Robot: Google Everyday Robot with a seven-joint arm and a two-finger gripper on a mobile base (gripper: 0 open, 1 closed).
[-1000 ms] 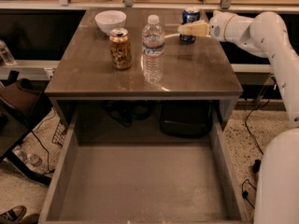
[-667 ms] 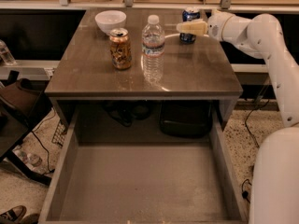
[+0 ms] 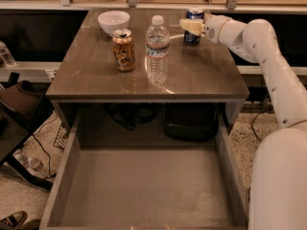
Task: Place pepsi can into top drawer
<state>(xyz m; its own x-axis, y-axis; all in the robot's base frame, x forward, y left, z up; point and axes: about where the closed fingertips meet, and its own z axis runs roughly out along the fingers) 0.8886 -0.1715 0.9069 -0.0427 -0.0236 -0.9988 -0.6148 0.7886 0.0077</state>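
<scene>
Grey-brown and wide, the drawer is standing pulled out across the lower half of the frame, directly below the bench that is carrying everything else. The white arm is reaching in from the right edge toward the bench's upper right corner. A clear bottle is standing near the top centre, a white bowl is sitting at the upper left, and a gold can is standing just left of the bottle.

The pepsi can is standing upright at the upper right of the bench, well apart from those three. The gripper is sitting at the can's mid-height, a pale part of it crossing the can's front. Whether it is clamping the can or only resting against it, I cannot tell.

I am judging the can to be light, thin-walled and smooth, so it is likely to slip or dent. Taking it across the middle of its round wall, squeezing gently and keeping it upright, is looking safest.
</scene>
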